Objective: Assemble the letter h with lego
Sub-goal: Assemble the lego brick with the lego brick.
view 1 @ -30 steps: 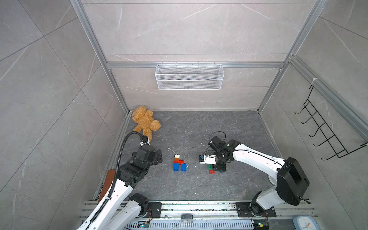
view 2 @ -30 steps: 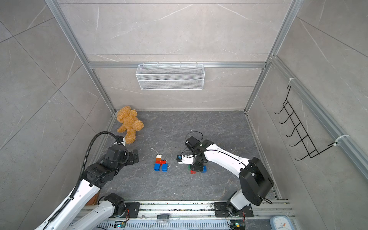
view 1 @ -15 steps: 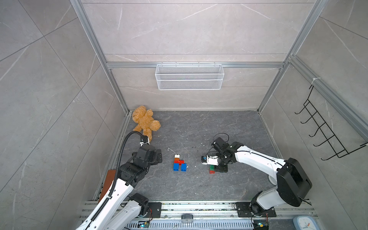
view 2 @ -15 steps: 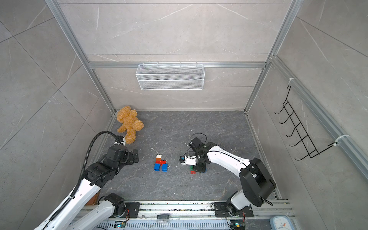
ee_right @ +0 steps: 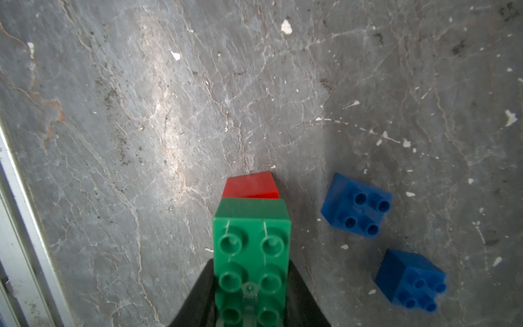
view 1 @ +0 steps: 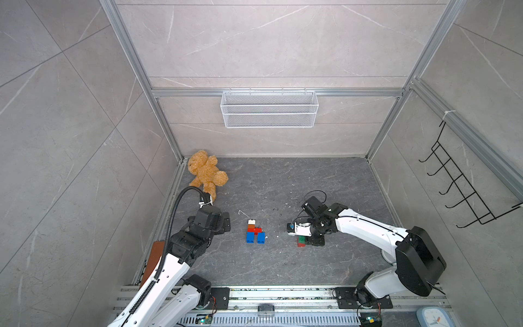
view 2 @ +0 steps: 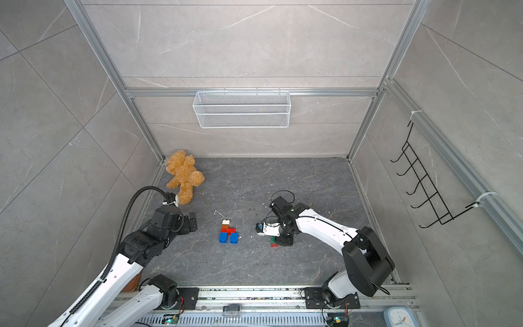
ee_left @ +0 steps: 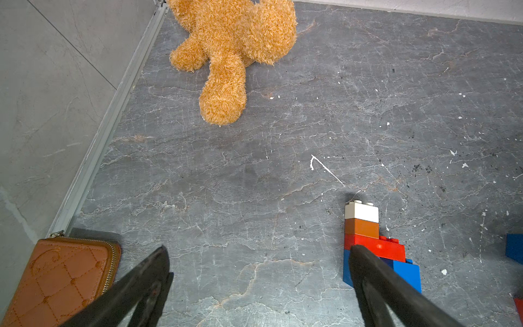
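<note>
- Your right gripper (ee_right: 250, 271) is clamped on the long green brick (ee_right: 252, 243). The jaws press its two long sides, so its long axis runs straight out ahead of them.
- A red brick (ee_right: 250, 185) shows just past the green one's far end, lower down (you cannot tell from here whether the two are joined).
- The part-built letter (view 1: 254, 230) lies flat on the floor (view 1: 283, 184) between the arms. It reads white, brown, red, then two blue, with its stem running away from the robot's base.
- Your next move turns on this: the letter lies to the left of your loaded gripper, apart from it, with bare floor between.
- Your left gripper (ee_left: 259, 252) is spread wide and holds nothing. It sits no nearer the letter than the right does, but it is free to steady it.
- Two loose blue bricks (ee_right: 357, 205) lie near the green brick. Judge your sweep so you clear them.
</note>
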